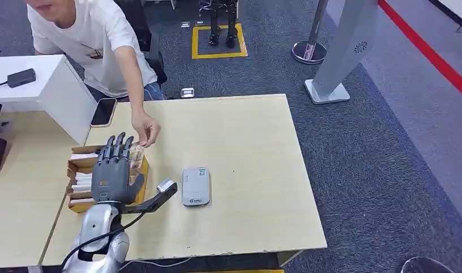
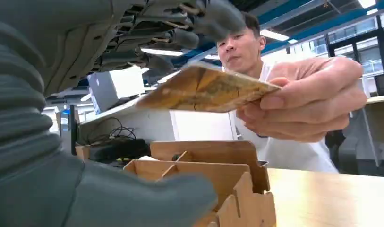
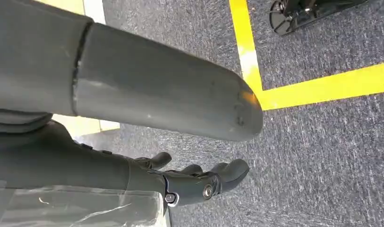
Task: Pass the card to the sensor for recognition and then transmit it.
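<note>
Handover step: person's hand (image 1: 146,128) holds the card (image 2: 206,90) between the spread fingers of the empty left hand (image 1: 116,169) above the box (image 1: 80,185), next close on it, then carry to sensor (image 1: 195,186); right hand (image 3: 199,182) hangs open, empty.

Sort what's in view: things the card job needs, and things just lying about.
For the job: card, held by a person's hand; left hand; grey sensor; wooden card box.

Lying about: phone; white box; stanchion base.
</note>
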Available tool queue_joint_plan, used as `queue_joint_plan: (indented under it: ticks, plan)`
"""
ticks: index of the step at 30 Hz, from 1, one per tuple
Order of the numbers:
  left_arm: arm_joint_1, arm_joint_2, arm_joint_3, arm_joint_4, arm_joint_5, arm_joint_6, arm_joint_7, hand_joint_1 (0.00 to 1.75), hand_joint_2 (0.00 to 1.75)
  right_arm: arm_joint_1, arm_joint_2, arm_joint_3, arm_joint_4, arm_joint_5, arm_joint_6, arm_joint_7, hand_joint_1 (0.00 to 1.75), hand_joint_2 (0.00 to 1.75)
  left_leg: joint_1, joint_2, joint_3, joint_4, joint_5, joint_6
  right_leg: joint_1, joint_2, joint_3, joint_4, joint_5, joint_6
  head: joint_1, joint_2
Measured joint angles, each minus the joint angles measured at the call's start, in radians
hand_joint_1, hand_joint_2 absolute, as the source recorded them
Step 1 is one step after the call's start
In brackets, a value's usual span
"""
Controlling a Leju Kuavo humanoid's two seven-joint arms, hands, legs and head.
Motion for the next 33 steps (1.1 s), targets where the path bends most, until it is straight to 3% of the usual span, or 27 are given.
queue_joint_plan:
  ticks: [33]
  plan:
    - [-0.006,0.011,-0.001,0.002,0.000,0.001,-0.021,1.75,1.75,0.000,0.000,0.002,0.000,0.003,0.011,-0.010,0.00,0.00,0.000,0.000,0.000,0.000,0.000,0.000,0.000,0.000,0.000,0.000,0.000,0.000,0.000,0.000]
